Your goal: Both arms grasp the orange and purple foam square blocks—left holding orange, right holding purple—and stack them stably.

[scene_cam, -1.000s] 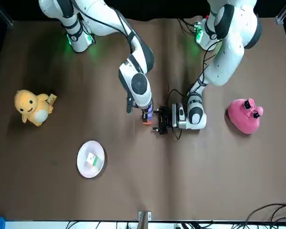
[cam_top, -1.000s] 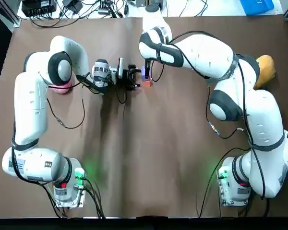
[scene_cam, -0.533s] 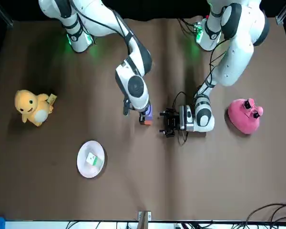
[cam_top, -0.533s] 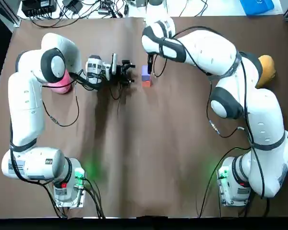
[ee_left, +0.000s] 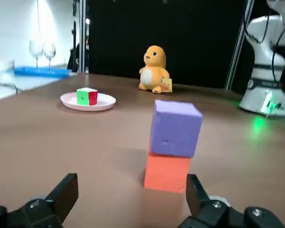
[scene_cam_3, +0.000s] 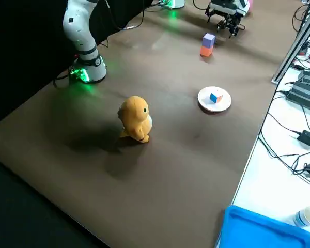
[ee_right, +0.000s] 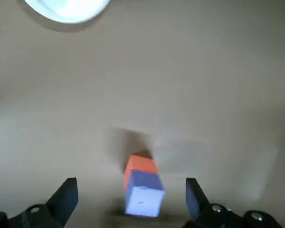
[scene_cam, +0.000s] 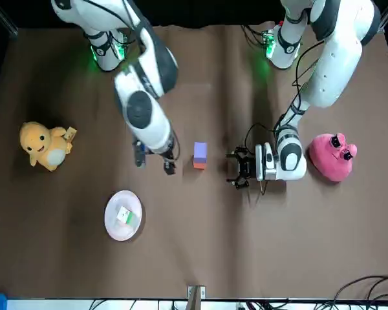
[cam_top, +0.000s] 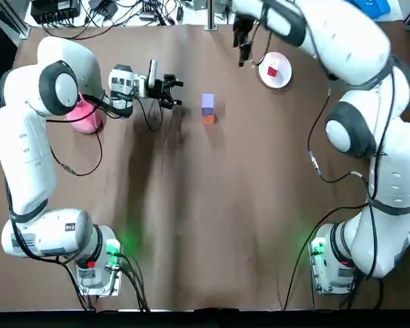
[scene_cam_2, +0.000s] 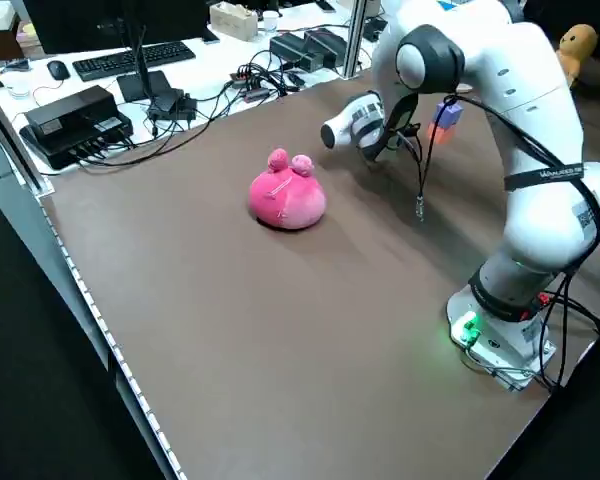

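The purple foam block [cam_top: 208,102] rests on the orange foam block [cam_top: 208,119] as a small upright stack at the table's middle back; no gripper touches it. My left gripper [cam_top: 172,92] lies level just left of the stack, open and holding nothing. In the left wrist view the purple block [ee_left: 175,128] sits slightly askew on the orange block [ee_left: 167,172]. My right gripper [scene_cam: 154,161] hangs open high above the table, to the right of the stack. Its wrist view looks down on the purple block [ee_right: 143,198] and the orange block [ee_right: 141,166].
A white plate [cam_top: 285,76] with a small red and green cube sits right of the stack at the back. A pink plush [cam_top: 85,117] lies beside the left arm. A yellow plush [scene_cam: 45,145] stands at the far right side.
My right gripper has let go of the purple block, risen and swung away to the right. My left gripper has drawn back to the left, away from the stack, which stays standing.
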`<move>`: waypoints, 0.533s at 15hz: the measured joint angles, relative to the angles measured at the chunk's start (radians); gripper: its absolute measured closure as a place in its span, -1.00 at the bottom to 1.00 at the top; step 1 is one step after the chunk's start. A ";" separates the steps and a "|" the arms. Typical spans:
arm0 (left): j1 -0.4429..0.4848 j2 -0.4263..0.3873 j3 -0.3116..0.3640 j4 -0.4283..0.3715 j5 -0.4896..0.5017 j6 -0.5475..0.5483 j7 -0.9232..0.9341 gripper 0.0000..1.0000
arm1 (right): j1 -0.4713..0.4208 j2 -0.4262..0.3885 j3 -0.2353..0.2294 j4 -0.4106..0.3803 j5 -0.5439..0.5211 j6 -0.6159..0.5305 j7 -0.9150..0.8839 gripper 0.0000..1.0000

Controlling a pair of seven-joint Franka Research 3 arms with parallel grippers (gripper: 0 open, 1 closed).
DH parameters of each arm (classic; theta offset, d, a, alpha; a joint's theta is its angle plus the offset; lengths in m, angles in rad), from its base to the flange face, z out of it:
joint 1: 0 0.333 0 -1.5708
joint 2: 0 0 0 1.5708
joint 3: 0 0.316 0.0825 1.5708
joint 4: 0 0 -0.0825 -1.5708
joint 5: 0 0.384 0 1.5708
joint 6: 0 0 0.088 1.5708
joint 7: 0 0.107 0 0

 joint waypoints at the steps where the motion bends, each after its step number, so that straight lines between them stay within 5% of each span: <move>1: 0.004 -0.022 0.000 -0.006 0.021 0.000 -0.068 -1.00 | -0.021 -0.023 -0.002 0.000 -0.001 -0.044 -0.082 -1.00; 8: 0.031 -0.192 0.005 -0.103 0.097 0.005 -0.480 -1.00 | -0.244 -0.184 -0.011 0.000 -0.035 -0.329 -0.788 -1.00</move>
